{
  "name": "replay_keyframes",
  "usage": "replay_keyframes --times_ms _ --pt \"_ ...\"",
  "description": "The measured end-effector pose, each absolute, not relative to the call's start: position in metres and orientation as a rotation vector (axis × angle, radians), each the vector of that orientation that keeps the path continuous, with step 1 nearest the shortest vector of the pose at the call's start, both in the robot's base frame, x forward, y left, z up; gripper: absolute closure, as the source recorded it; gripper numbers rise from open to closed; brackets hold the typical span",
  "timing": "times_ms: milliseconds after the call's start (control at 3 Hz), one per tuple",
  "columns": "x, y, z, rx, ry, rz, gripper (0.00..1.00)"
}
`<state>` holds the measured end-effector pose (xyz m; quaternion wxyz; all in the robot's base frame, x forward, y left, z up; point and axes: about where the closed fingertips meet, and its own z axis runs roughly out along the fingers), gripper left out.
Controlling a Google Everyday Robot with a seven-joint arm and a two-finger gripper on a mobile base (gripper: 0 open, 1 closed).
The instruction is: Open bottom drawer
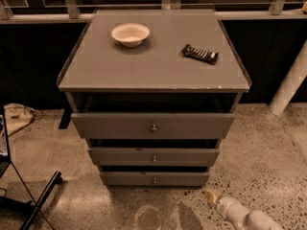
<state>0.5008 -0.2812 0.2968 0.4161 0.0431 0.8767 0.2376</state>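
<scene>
**Robot gripper low beside grey cabinet, bottom drawer untouched**

A grey three-drawer cabinet [153, 68] fills the middle of the view, standing on a speckled floor [271, 152]. The bottom drawer [127, 178], the lowest and narrowest-looking of the three fronts, sits at about 6 o'clock from the cabinet's top, with its small round metal knob [154, 180] at the centre of the front. A thin dark gap runs along its upper edge; how far it is drawn out cannot be told. Directly above it are the middle drawer [122, 156] and the top drawer [112, 125], the latter standing forward of the frame with a dark opening above it.

The gripper [209, 198] hangs near the floor at about 5 o'clock in the view, on the end of a white arm [244, 218] that enters from the lower right corner. It is to the right of and below the bottom drawer's front, apart from it and from the knob. Whether the gripper is spread or pressed together cannot be told.

On the cabinet top, a white bowl [130, 34] rests at about 11 o'clock and a dark wrapped snack bar [200, 53] at about 2 o'clock, well apart. A white post [290, 80] leans at 3 o'clock; a black stand leg [41, 201] lies at 8 o'clock.
</scene>
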Motion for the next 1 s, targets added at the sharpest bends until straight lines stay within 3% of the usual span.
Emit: replay_keyframes --times_ms 1000 --pt "0.537 -0.254 0.249 0.103 2.123 0.559 1.00"
